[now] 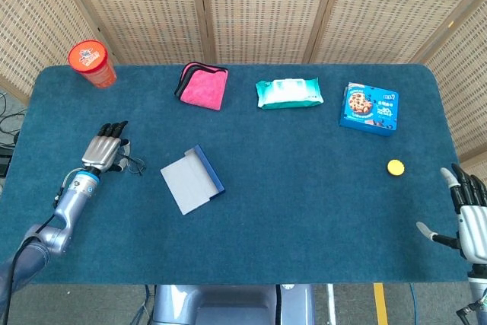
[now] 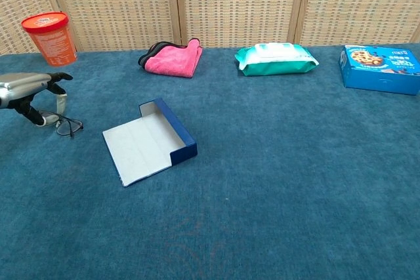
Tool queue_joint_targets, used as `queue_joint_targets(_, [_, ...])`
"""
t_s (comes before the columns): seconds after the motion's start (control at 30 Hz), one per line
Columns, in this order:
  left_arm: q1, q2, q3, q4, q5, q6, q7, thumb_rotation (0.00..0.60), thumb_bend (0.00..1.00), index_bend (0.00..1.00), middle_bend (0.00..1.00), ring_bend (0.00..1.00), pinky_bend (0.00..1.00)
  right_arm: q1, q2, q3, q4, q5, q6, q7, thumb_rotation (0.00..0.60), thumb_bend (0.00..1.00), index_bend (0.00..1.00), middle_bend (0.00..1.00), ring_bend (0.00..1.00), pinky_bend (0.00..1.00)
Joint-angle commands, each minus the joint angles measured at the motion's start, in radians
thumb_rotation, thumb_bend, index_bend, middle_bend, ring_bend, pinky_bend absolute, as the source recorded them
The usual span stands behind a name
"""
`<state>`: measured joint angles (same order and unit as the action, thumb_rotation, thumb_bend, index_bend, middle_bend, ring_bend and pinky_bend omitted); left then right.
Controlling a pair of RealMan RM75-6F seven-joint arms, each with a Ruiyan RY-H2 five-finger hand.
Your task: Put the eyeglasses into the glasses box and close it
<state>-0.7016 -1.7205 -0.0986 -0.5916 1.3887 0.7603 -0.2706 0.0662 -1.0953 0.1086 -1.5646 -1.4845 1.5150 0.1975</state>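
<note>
The eyeglasses [image 1: 131, 164] [image 2: 68, 126] lie on the blue table at the left. My left hand [image 1: 104, 150] [image 2: 27, 87] is over their left end; in the chest view the thumb and a finger reach down on either side of the frame and pinch it. The glasses box [image 1: 192, 180] [image 2: 147, 142], dark blue with a pale grey inside, lies open and flat to the right of the glasses, apart from them. My right hand [image 1: 470, 218] hangs at the table's right front edge, fingers spread and holding nothing; the chest view does not show it.
Along the back stand an orange cup [image 1: 92, 63] [image 2: 50, 37], a pink cloth [image 1: 203, 85] [image 2: 172, 58], a green wipes pack [image 1: 288, 93] [image 2: 276, 58] and a blue cookie box [image 1: 369, 108] [image 2: 379, 69]. A small yellow disc [image 1: 395, 167] lies near the right edge.
</note>
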Motion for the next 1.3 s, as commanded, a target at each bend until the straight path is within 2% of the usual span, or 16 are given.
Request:
queue_joint_targets(0.03, [0.002,0.000,-0.001,0.004,-0.006,-0.006,0.007,0.600,0.43,0.56,0.00,0.00,0.00,0.001,0.001,-0.001,-0.001,-0.001,-0.002,0.002,0.600,0.00,0.00,0.00,0.00,0.00])
queue_joint_targets(0.23, [0.003,0.007,-0.002,0.000,-0.010,-0.003,0.009,0.600,0.44,0.59,0.00,0.00,0.00,-0.001,0.003,-0.003,0.001,-0.004,0.000,0.010,0.600,0.00,0.00,0.00,0.00,0.00])
queue_joint_targets(0.43, [0.013,0.050,0.005,-0.066,0.016,0.062,-0.011,0.600,0.44,0.59,0.00,0.00,0.00,-0.002,0.005,-0.003,0.001,-0.006,0.003,0.017,0.600,0.00,0.00,0.00,0.00,0.00])
queue_joint_targets(0.63, [0.030,0.134,0.029,-0.194,0.067,0.152,0.023,0.600,0.44,0.59,0.00,0.00,0.00,-0.004,0.009,-0.003,-0.002,-0.008,0.006,0.023,0.600,0.00,0.00,0.00,0.00,0.00])
queue_joint_targets(0.83, [0.032,0.204,0.062,-0.375,0.145,0.249,0.106,0.600,0.43,0.60,0.00,0.00,0.00,-0.005,0.011,-0.003,-0.007,-0.008,0.009,0.025,0.600,0.00,0.00,0.00,0.00,0.00])
queue_joint_targets(1.07, [0.003,0.175,0.078,-0.444,0.196,0.264,0.170,0.600,0.43,0.60,0.00,0.00,0.00,-0.005,0.013,-0.003,-0.005,-0.007,0.007,0.031,0.600,0.00,0.00,0.00,0.00,0.00])
queue_joint_targets(1.3, [-0.048,0.082,0.068,-0.396,0.195,0.211,0.234,0.600,0.42,0.61,0.00,0.00,0.00,-0.005,0.017,0.000,-0.002,0.000,0.003,0.044,0.600,0.00,0.00,0.00,0.00,0.00])
